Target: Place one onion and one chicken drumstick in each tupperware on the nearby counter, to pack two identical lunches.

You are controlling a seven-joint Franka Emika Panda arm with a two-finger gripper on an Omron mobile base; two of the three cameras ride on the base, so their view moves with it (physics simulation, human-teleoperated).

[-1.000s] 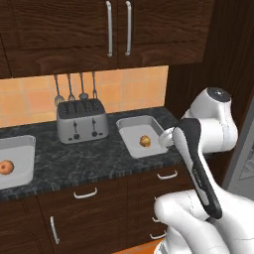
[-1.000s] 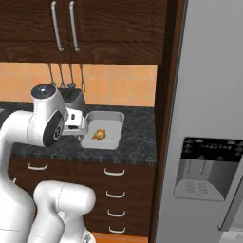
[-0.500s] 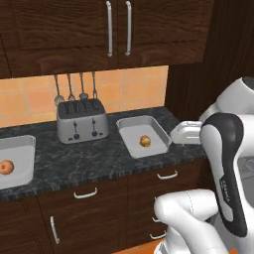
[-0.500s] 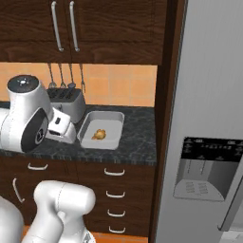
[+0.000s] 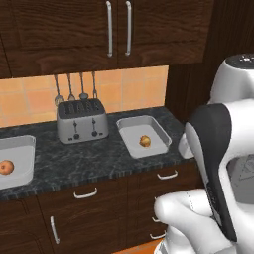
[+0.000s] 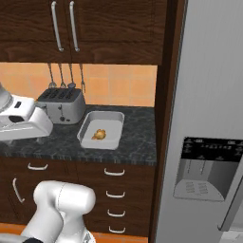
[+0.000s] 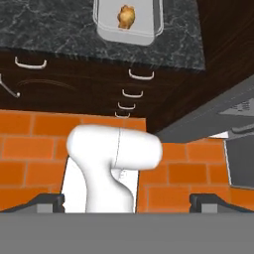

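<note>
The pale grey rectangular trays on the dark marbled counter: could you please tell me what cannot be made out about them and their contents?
- Left pale grey rectangular tray: the left base view's left edge cuts it off, hiding its far end.
- Small orange-brown item in the right pale grey rectangular tray: too small to tell onion from drumstick, also in the right base view.
- Round tan onion in the left tray: whether anything lies beside it past the edge is unknowable.

dark wood cabinets [image 5: 114, 30], orange tile backsplash [image 6: 118, 83], silver toaster [image 5: 82, 120], grey fridge [image 6: 209, 142], orange brick floor [image 7: 34, 149].
</note>
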